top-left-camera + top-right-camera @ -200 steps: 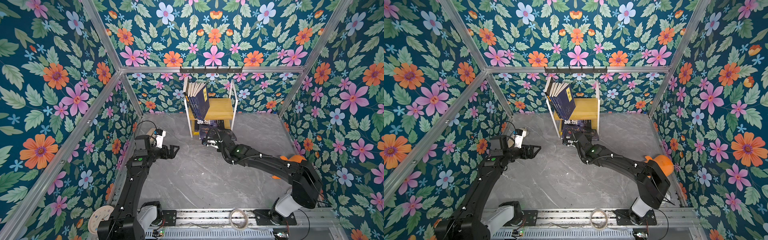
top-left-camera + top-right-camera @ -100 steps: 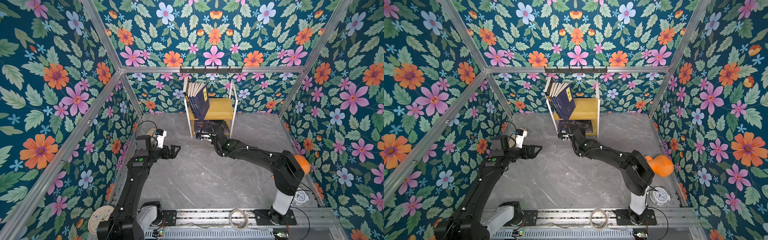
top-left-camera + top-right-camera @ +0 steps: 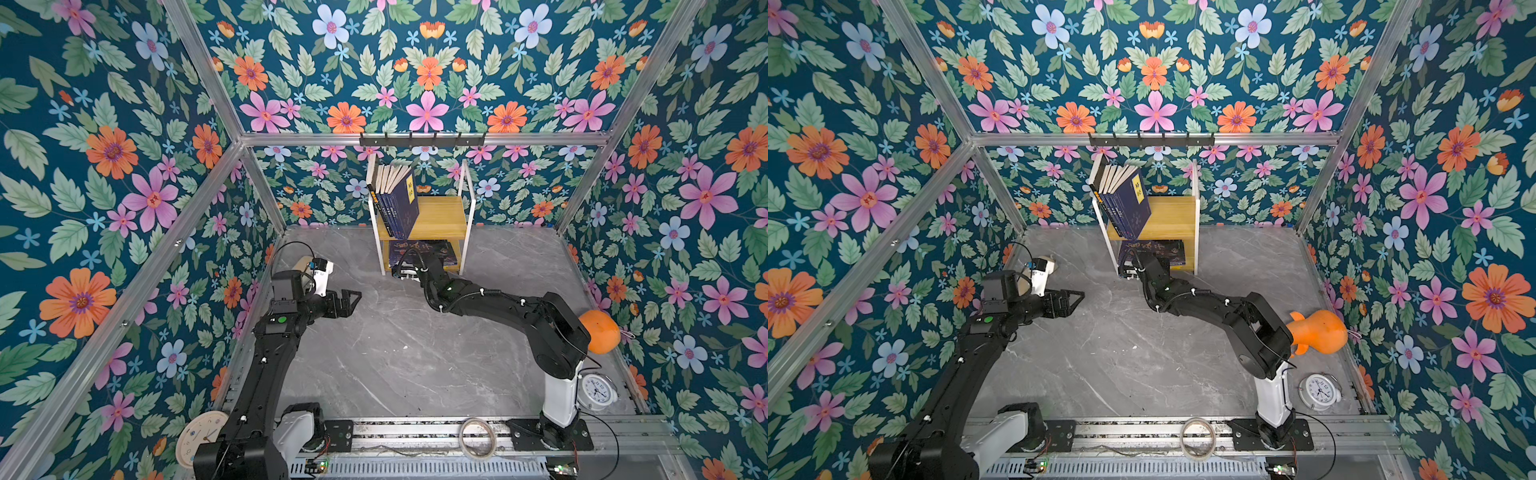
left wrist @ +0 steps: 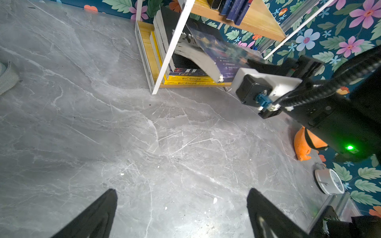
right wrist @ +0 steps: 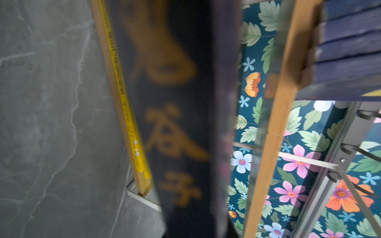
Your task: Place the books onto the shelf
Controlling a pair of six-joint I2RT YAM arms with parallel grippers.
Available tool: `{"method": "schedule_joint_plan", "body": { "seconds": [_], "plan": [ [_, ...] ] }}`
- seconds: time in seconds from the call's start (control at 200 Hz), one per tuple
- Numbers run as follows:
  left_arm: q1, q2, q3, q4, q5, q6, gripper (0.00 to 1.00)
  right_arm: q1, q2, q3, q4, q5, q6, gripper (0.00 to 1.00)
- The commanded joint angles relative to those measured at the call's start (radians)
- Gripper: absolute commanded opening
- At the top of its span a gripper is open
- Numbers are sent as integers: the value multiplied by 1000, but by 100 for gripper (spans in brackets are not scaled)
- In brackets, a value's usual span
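Right pincer advanced, gripping book inside shelf

Both top views are looking steeply down from high over the front edge, facing the back wall and taking in the whole bench and the shelf. The left wrist camera is looking low across the bench toward the shelf's lower tier and the right arm, which the top views are also covering. The right wrist camera is sitting very close to a dark book, which is blurring.
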Motion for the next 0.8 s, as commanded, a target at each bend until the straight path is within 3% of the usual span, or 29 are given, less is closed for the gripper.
{"method": "schedule_joint_plan", "body": {
  "seconds": [0.0,0.24,0.795],
  "plan": [
    [0,-6,6,15,13,-9,100,1,9,-13,26,-2,58,0],
    [0,-1,11,25,16,-27,100,-17,32,10,-53,-40,111,0],
    [-3,-6,17,21,8,-38,100,-92,165,211,-49,-110,71,0]
  ]
}}
